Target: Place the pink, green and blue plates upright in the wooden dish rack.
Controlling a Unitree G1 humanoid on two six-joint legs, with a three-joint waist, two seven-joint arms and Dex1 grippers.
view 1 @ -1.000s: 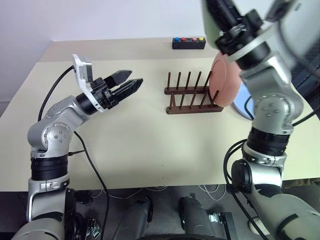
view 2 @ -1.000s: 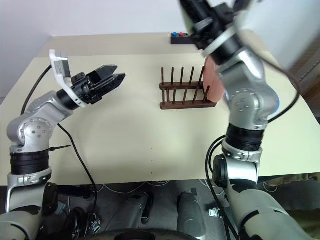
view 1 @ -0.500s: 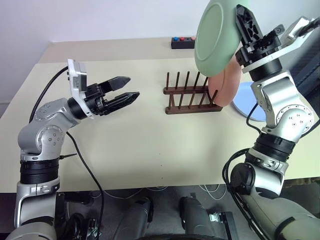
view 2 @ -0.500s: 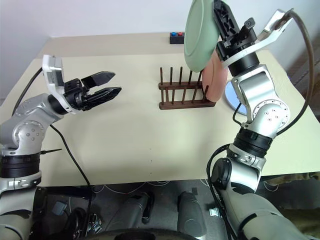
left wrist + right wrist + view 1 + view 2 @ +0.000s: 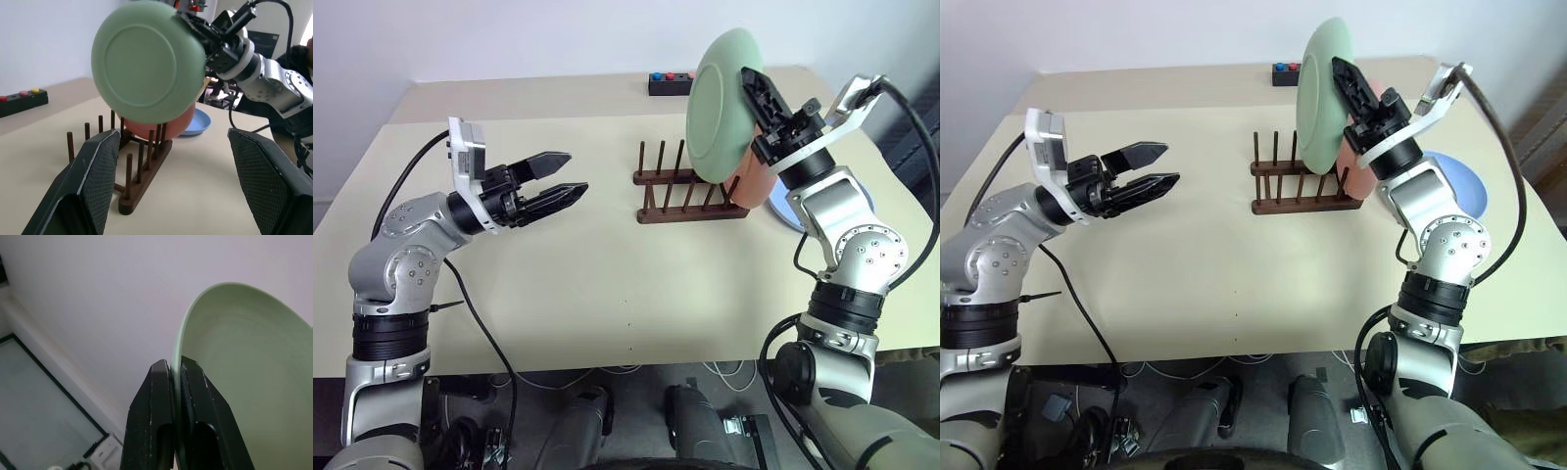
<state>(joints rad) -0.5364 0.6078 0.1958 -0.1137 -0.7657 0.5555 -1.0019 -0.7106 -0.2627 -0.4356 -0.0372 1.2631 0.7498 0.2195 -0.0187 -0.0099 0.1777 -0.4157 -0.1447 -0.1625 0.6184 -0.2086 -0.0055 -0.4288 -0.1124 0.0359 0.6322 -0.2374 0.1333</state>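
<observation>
The green plate (image 5: 720,108) hangs on edge just above the right half of the wooden dish rack (image 5: 680,196), my right gripper (image 5: 751,80) shut on its upper rim (image 5: 176,367). Behind it the pink plate (image 5: 759,186) stands upright in the rack's right end. The blue plate (image 5: 1454,176) lies flat on the table to the right of the rack. My left gripper (image 5: 576,170) hovers open and empty to the left of the rack, pointing at it. In the left wrist view, the green plate (image 5: 146,61) overlaps the pink plate (image 5: 166,129).
A small black box with coloured buttons (image 5: 671,83) sits at the table's back edge behind the rack. A black cable (image 5: 470,294) runs from my left arm across the beige table (image 5: 607,284) and off its front edge.
My right arm has brought the green plate down from high above to just over the rack, rolling the wrist. The left gripper has shifted and turned a little, still open.
</observation>
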